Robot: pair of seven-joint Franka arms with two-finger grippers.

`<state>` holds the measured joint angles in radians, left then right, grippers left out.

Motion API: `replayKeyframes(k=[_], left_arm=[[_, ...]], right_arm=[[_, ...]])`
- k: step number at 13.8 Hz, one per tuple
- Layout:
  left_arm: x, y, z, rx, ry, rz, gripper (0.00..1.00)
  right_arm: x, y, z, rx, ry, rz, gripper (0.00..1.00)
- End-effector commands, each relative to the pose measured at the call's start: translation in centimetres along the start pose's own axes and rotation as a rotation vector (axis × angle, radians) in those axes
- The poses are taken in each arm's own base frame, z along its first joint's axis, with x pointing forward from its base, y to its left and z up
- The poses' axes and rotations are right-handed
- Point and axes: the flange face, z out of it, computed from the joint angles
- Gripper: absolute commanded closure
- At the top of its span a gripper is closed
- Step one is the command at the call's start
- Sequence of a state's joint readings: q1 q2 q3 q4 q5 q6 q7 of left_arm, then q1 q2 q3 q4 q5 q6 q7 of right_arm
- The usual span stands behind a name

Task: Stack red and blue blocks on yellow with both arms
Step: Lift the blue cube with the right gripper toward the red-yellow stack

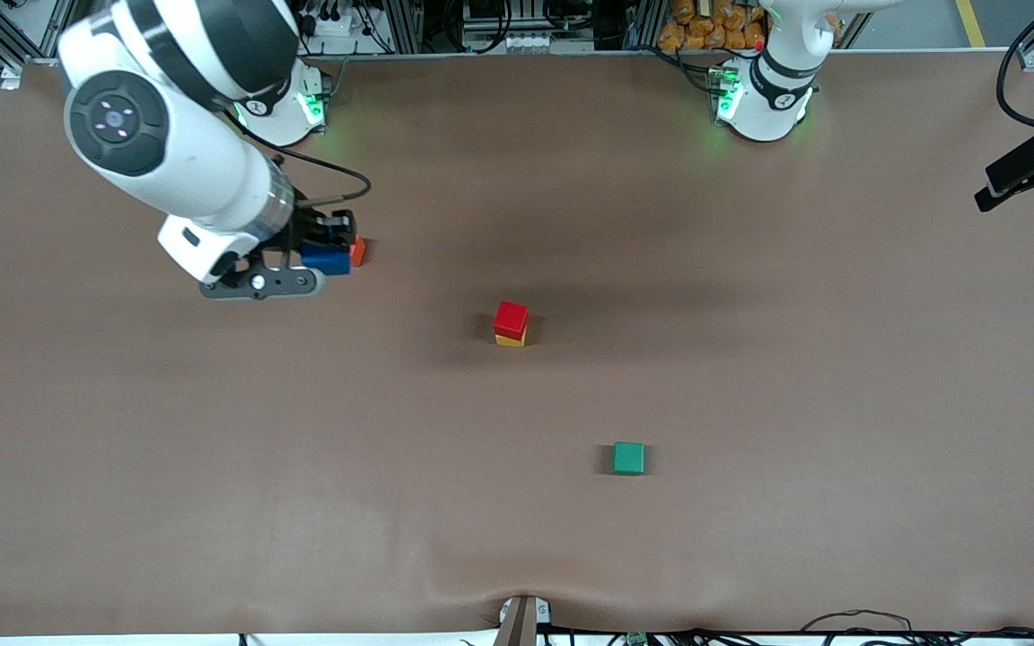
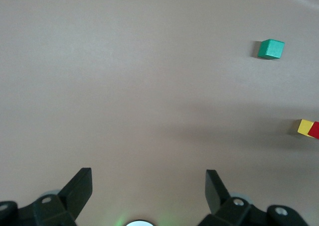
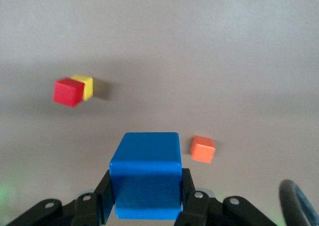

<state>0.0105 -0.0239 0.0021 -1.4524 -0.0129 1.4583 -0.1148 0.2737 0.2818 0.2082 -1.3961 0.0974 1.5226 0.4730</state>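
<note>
The red block [image 1: 511, 318] sits on the yellow cube [image 1: 510, 339] at the table's middle; the pair also shows in the right wrist view, red [image 3: 68, 92] on yellow [image 3: 85, 86], and at the edge of the left wrist view, where yellow [image 2: 305, 127] and a sliver of red [image 2: 315, 130] show. My right gripper [image 1: 327, 257] is shut on the blue block [image 1: 326, 259], held above the table toward the right arm's end; the block fills the space between its fingers [image 3: 145, 181]. My left gripper [image 2: 148, 186] is open and empty, high over the table; it is at the right edge of the front view.
An orange-red cube [image 1: 358, 251] lies on the table just beside the held blue block, also seen in the right wrist view [image 3: 203, 149]. A green cube [image 1: 628, 458] lies nearer the front camera than the stack, also in the left wrist view [image 2: 270, 49].
</note>
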Motion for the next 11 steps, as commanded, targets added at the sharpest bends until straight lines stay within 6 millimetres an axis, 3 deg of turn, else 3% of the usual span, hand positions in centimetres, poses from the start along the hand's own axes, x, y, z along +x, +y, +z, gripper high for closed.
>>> replayKeyframes(k=[1, 5, 6, 10, 11], left_arm=[[-0.7, 0.8, -0.8, -0.012, 0.002, 0.034, 0.0], [-0.7, 1.2, -0.7, -0.004, 0.002, 0.041, 0.0], [-0.5, 2.6, -0.1, 0.006, -0.008, 0.064, 0.0], [-0.7, 3.3, -0.1, 0.031, -0.003, 0.061, 0.0], [-0.9, 4.7, -0.1, 0.04, 0.0, 0.084, 0.0]], right_arm=[[1.0, -3.8, 1.6, 0.032, 0.042, 0.059, 1.0], [1.8, -7.9, 5.1, 0.042, 0.044, 0.048, 1.0], [2.3, -8.3, 5.7, 0.044, 0.037, 0.045, 1.0], [3.2, -12.4, 9.1, 0.066, 0.026, 0.091, 1.0], [3.6, -13.2, 9.9, 0.075, 0.03, 0.109, 1.0]])
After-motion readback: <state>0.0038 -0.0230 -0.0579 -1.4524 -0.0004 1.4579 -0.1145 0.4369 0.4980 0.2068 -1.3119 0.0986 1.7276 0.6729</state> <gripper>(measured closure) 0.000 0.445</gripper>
